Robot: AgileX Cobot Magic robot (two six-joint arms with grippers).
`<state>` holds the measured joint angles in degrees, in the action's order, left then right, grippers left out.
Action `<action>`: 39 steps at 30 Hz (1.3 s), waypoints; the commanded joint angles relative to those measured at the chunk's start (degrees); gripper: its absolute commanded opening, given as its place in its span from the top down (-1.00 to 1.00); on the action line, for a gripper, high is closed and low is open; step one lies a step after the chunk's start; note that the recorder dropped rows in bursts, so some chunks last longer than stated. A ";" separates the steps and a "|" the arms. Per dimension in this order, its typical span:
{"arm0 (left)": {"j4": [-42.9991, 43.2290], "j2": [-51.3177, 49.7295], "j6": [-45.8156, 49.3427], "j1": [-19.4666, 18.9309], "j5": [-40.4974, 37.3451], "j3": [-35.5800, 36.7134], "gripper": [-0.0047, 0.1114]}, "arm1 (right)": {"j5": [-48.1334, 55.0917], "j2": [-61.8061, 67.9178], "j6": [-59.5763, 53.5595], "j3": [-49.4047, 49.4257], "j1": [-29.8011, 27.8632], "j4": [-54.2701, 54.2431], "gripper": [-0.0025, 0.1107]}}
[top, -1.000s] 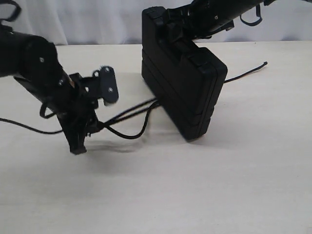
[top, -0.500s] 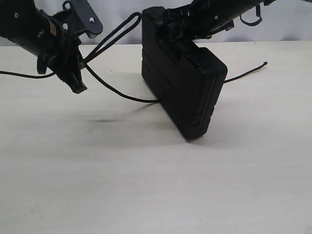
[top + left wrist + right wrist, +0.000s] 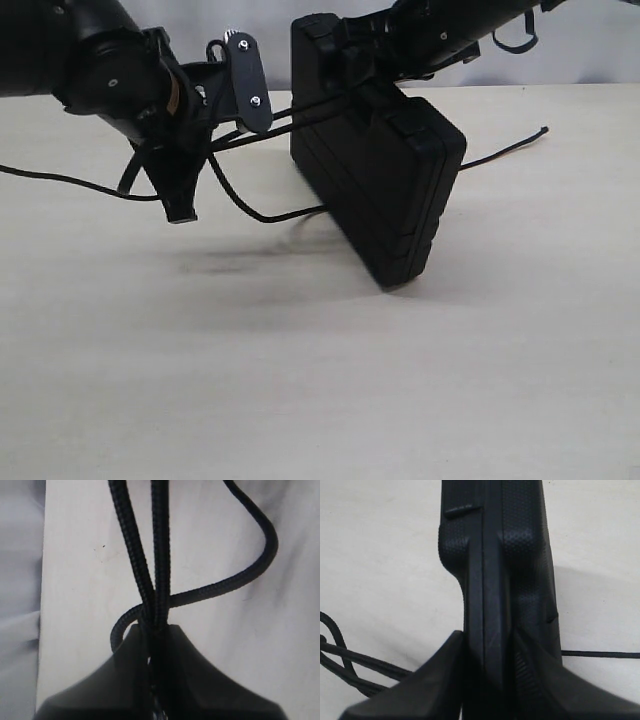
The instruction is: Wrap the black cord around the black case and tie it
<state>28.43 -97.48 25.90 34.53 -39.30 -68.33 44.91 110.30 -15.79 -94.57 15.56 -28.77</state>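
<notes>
Standing tilted on one edge on the table (image 3: 300, 400), the matte black case (image 3: 385, 185) is clamped at its top by the right gripper (image 3: 372, 62), while the left gripper (image 3: 183, 200), held above the table, keeps the black cord (image 3: 300, 108) stretched to it. From the left wrist, two braided strands of the cord (image 3: 160, 555) sit pinched between nearly closed jaws. From the right wrist, the case's pebbled, seamed edge (image 3: 492, 555) is squeezed between both fingers (image 3: 445, 680).

My left arm (image 3: 100, 70) is bulky matte black, with silver screws (image 3: 258, 100) on a flat bracket (image 3: 245, 70); my left pincer (image 3: 155, 630) has smooth black wedge fingers (image 3: 200, 680).
</notes>
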 commanded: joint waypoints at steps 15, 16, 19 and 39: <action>-2.15 -2.07 -2.16 1.47 2.37 -0.41 0.92 | -1.58 -0.96 -0.01 -0.01 -0.06 -0.43 0.48; -2.15 -2.45 -2.16 1.47 2.22 -0.41 0.92 | -1.58 -0.96 -0.01 -0.01 -0.06 -0.43 0.48; -2.41 -3.90 -2.31 1.47 2.11 -0.41 0.92 | -1.58 -0.96 -0.01 -0.01 -0.06 -0.43 0.48; -8.95 -3.82 -4.93 1.47 5.58 -6.40 0.92 | -1.58 -0.96 -0.01 -0.01 -0.06 -0.43 0.48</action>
<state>21.98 -101.65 21.67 35.88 -36.32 -74.23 44.91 110.30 -15.79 -94.57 15.56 -28.77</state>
